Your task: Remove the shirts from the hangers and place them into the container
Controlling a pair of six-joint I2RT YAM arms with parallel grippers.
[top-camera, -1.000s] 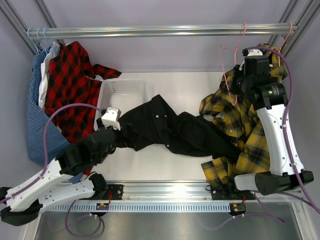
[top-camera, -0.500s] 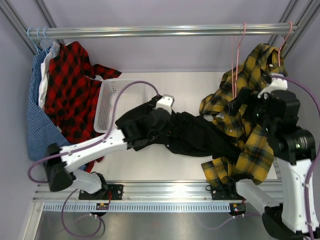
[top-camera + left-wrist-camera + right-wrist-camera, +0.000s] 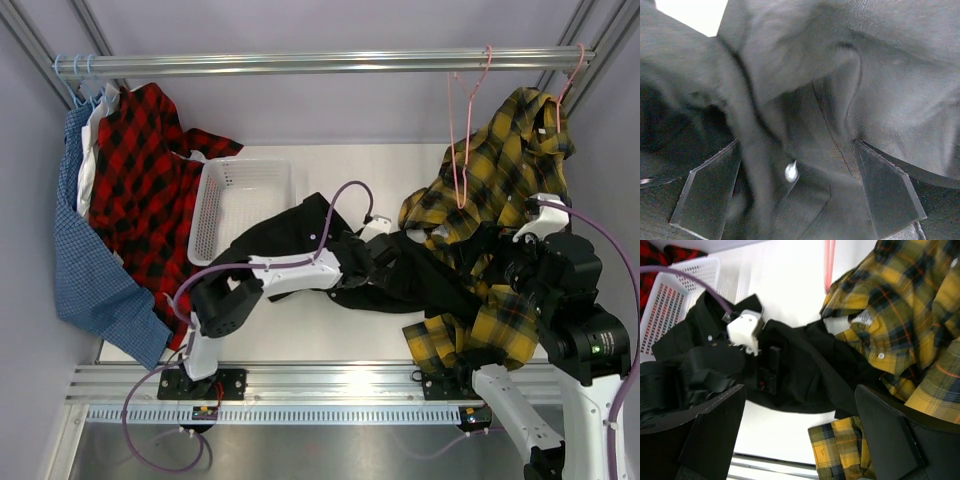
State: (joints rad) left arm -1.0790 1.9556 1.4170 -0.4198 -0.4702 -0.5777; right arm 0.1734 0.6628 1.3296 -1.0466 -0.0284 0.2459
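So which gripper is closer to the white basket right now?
Left. The left gripper sits on the black shirt just right of the basket; the right gripper is farther right, by the yellow plaid shirt.

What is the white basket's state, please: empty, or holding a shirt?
Empty: the basket shows bare white mesh inside, while the black shirt lies outside it.

overhead, two wrists; common black shirt (image 3: 285, 232)
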